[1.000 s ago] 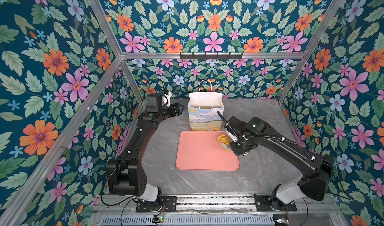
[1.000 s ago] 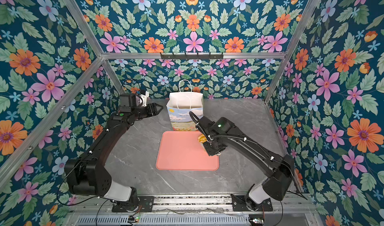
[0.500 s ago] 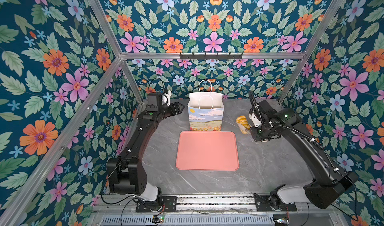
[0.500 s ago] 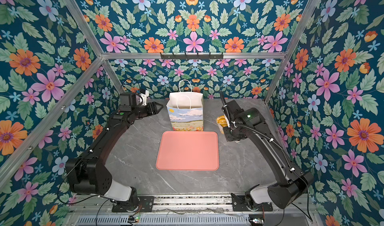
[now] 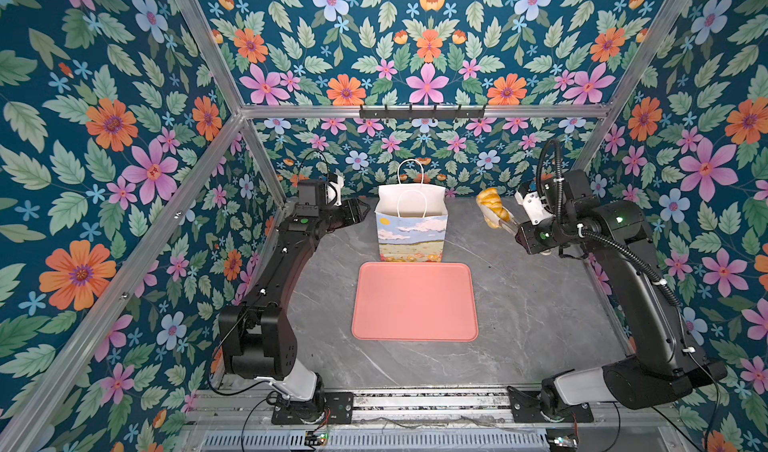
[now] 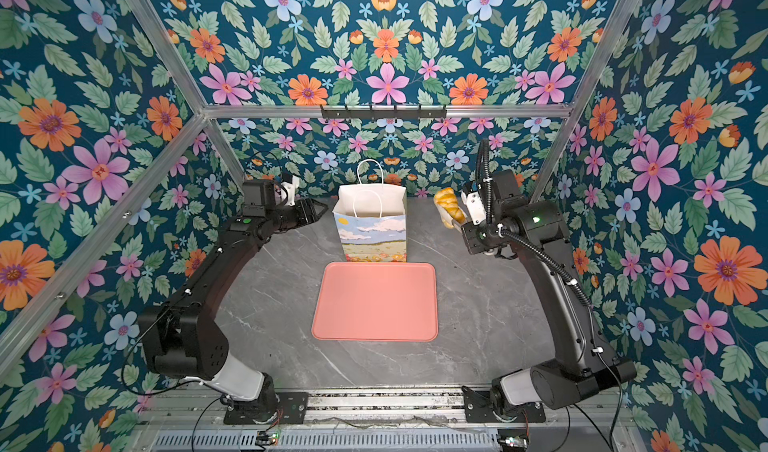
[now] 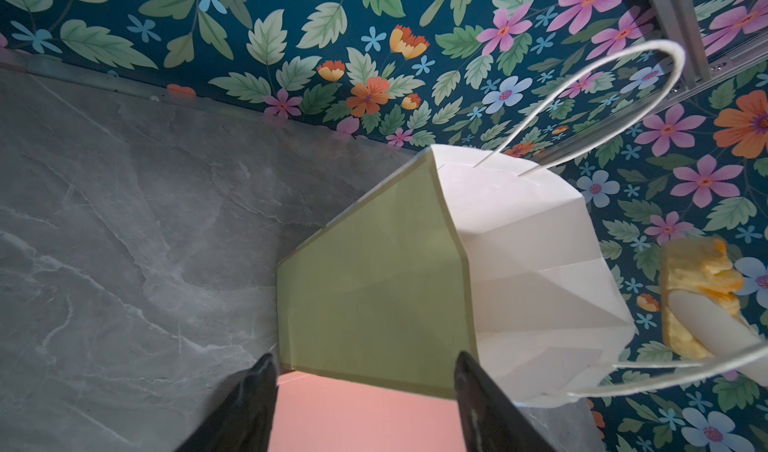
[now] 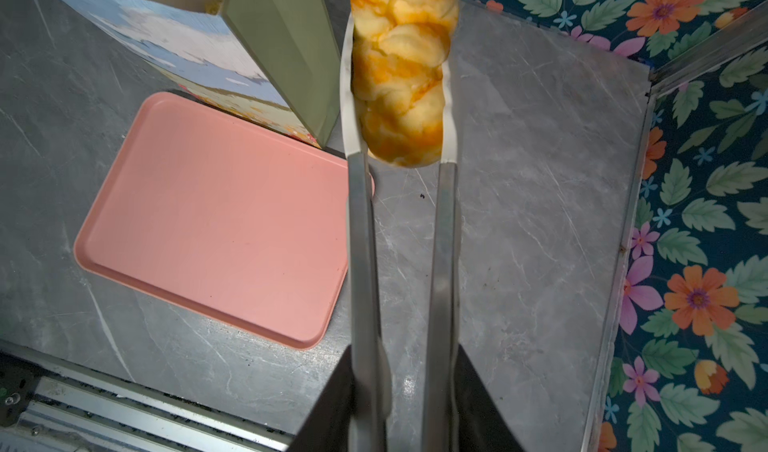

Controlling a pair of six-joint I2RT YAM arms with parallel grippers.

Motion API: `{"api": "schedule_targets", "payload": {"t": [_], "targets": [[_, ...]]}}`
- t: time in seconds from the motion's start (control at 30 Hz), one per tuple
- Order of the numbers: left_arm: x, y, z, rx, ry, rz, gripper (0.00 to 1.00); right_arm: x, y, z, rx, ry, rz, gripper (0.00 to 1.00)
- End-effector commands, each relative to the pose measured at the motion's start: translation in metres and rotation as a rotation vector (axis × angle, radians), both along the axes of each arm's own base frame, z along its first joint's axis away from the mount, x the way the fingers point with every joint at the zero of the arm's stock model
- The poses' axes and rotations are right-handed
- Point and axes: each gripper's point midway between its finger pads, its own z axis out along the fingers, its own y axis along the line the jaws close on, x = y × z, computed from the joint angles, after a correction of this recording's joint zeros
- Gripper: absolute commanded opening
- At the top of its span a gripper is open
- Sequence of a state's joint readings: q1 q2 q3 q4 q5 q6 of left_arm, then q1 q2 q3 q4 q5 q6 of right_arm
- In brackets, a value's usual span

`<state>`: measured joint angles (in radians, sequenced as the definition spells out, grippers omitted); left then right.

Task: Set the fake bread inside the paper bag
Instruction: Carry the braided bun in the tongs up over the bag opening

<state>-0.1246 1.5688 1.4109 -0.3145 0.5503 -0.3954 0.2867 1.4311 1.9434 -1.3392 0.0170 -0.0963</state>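
Right gripper (image 8: 399, 55) clamped glossy golden braided toy bread (image 8: 401, 109) right of white printed paper bag (image 5: 411, 230); a low swing risked toppling it

a pink tray (image 5: 414, 301) lies flat mid-way on the grey marbled counter (image 5: 536, 304); floral wallpaper (image 5: 424, 34) all round, a black hook rail (image 5: 422, 112) behind

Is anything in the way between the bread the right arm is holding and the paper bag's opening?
Nothing visible. The braided bread, clamped in tongs held by the right gripper, hangs in open air beside the paper bag. Only the bag's side rim lies between it and the mouth.
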Motion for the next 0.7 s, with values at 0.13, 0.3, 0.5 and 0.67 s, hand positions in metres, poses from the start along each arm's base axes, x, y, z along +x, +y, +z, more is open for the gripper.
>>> {"api": "schedule_targets", "payload": {"t": [0.13,0.3,0.5,0.67], "targets": [[0.002,-0.002,0.016,-0.025,-0.037,-0.007,0.69,0.031,0.025,0.037,0.041,-0.104,0.154,0.33],[-0.002,-0.009,0.025,-0.046,-0.055,-0.047,0.71,0.038,0.050,0.065,0.126,-0.162,0.270,0.33],[-0.003,-0.013,0.026,-0.072,-0.048,-0.060,0.71,0.061,0.073,0.071,0.181,-0.183,0.357,0.33],[-0.002,-0.013,0.030,-0.079,-0.048,-0.056,0.71,0.072,0.086,0.070,0.211,-0.205,0.418,0.33]]}}
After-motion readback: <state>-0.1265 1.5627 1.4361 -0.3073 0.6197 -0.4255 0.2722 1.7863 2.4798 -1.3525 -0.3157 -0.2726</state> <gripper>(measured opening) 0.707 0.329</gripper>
